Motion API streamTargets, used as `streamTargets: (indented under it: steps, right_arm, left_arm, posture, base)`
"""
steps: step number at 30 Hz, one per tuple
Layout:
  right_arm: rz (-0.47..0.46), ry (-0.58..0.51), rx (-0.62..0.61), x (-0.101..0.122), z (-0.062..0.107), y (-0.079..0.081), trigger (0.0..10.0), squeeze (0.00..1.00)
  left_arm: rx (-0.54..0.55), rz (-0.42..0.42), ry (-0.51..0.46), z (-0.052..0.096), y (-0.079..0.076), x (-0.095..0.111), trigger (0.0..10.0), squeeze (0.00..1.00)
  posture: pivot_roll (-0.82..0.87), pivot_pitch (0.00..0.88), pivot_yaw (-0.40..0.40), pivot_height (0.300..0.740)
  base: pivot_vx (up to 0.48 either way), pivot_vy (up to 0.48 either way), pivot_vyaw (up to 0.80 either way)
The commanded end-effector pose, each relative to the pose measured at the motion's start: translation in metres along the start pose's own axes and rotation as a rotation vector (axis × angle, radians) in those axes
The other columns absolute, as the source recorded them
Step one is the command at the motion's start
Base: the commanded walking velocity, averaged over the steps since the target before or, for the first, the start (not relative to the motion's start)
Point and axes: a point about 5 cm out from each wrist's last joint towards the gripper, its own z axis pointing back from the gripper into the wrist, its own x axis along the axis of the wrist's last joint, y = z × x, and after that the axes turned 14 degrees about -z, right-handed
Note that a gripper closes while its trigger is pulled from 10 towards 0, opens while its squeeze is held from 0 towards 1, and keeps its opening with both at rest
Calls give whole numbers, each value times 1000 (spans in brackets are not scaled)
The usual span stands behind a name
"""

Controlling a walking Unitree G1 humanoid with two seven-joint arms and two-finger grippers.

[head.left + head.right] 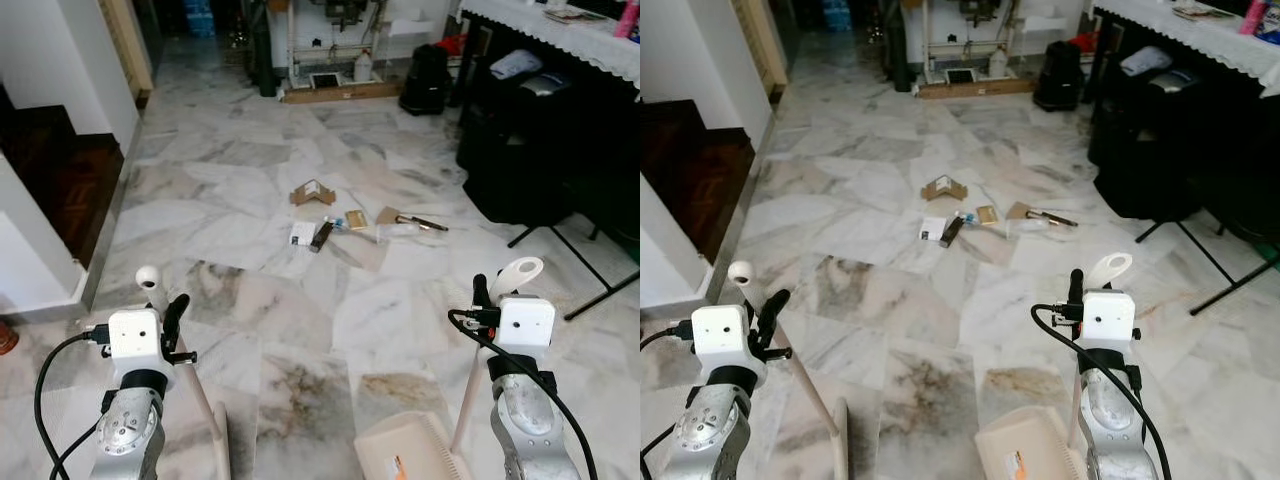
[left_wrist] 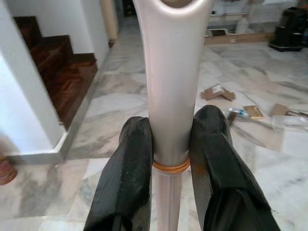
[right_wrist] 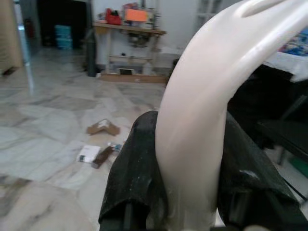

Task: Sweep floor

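My left gripper point(image 1: 165, 303) is shut on the pale broom handle point(image 1: 200, 390), just below its rounded top; in the left wrist view both black fingers point(image 2: 127, 163) press the handle point(image 2: 174, 72). My right gripper point(image 1: 494, 292) is shut on the cream looped handle point(image 1: 517, 272) of a long-handled dustpan, whose tray point(image 1: 400, 448) rests on the floor by my right side. Litter lies ahead on the marble floor: a folded cardboard piece point(image 1: 312, 192), a white packet point(image 1: 302, 233), a dark bar point(image 1: 322, 236) and a pen point(image 1: 422, 222).
Dark wooden stairs point(image 1: 55, 170) and a white wall corner point(image 1: 35, 260) stand on the left. Black chairs and bags point(image 1: 520, 150) sit under a cloth-covered table point(image 1: 560, 35) on the right, with black stand legs point(image 1: 575, 250) reaching onto the floor. A shelf unit point(image 1: 330, 60) stands at the back.
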Motion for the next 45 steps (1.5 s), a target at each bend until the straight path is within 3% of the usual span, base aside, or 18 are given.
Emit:
streamTargets:
  steps: [1, 13, 22, 40, 45]
  right_arm:
    - [-6, -38, 13, 7, -4, 3, 10000, 0]
    - [-17, -28, 41, 7, -6, 10, 10000, 0]
    - [-22, -26, 55, 8, -7, 12, 10000, 0]
    - [1, -58, 83, 14, -12, 19, 10000, 0]
    - [22, -74, 136, 16, -11, 28, 10000, 0]
  left_arm:
    - [18, -8, -47, -2, 6, 7, 10000, 0]
    - [5, -6, -46, 0, 3, 7, 10000, 0]
    - [10, -2, -49, -2, 1, 8, 10000, 0]
    - [17, 5, -50, -2, 0, 8, 10000, 0]
    - [19, 4, -53, -3, 1, 8, 10000, 0]
  posture:
    - [-98, 26, 16, 740]
    - [-92, 44, 10, 740]
    - [-91, 50, 6, 740]
    - [-88, 51, 1, 740]
    - [-83, 51, 1, 740]
  base:
    - [356, 0, 0]
    - [352, 0, 0]
    - [353, 0, -800]
    - [350, 0, 0]
    - [350, 0, 126]
